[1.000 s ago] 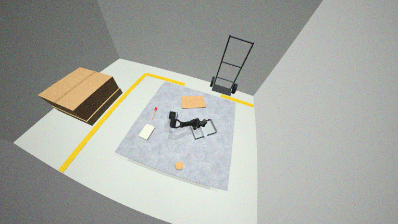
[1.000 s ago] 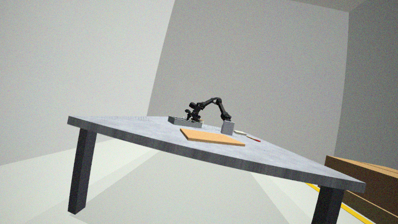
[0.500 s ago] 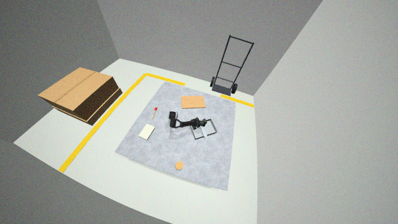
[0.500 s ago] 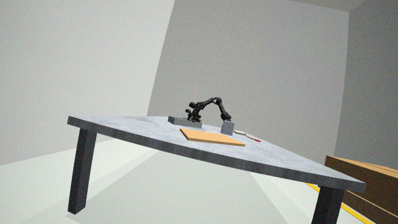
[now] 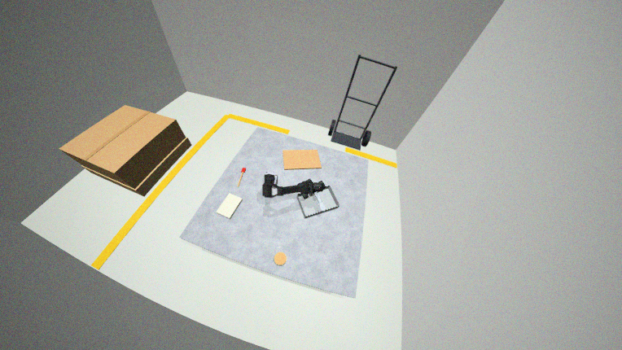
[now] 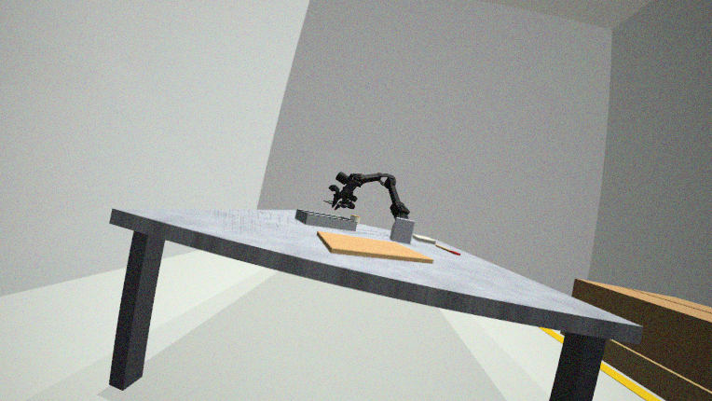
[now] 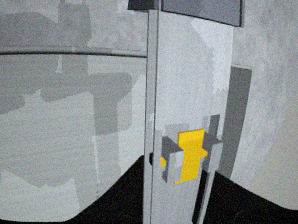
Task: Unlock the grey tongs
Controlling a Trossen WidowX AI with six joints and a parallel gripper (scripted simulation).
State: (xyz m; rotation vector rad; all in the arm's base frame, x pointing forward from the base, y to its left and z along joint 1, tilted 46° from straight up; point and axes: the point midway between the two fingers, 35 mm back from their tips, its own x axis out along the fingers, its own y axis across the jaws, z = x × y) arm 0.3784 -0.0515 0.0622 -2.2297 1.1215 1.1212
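Note:
My gripper [image 6: 336, 204] [image 7: 165, 163] is shut on the grey tongs [image 7: 187, 90] and holds them above the roasting tin [image 5: 322, 212] [image 6: 328, 221]. Its black fingers press on both sides of the tongs in the wrist view. A yellow piece [image 7: 191, 155] shows between grey brackets on the tongs near the fingers. The tongs' arms look close together; whether the lock is engaged cannot be told. In the exterior view the tongs are tiny and their tilt is unclear. The wooden board [image 5: 302, 159] [image 6: 371, 246] lies flat on the table, away from the tin, with nothing on it.
A cream block [image 5: 229, 206] [image 6: 424, 239] and a thin stick with a red end [image 5: 241, 177] [image 6: 447, 249] lie near the arm's base. A round wooden disc [image 5: 280, 258] lies on the table. A cardboard box [image 5: 126, 138] and a hand truck [image 5: 363, 102] stand on the floor beyond the table.

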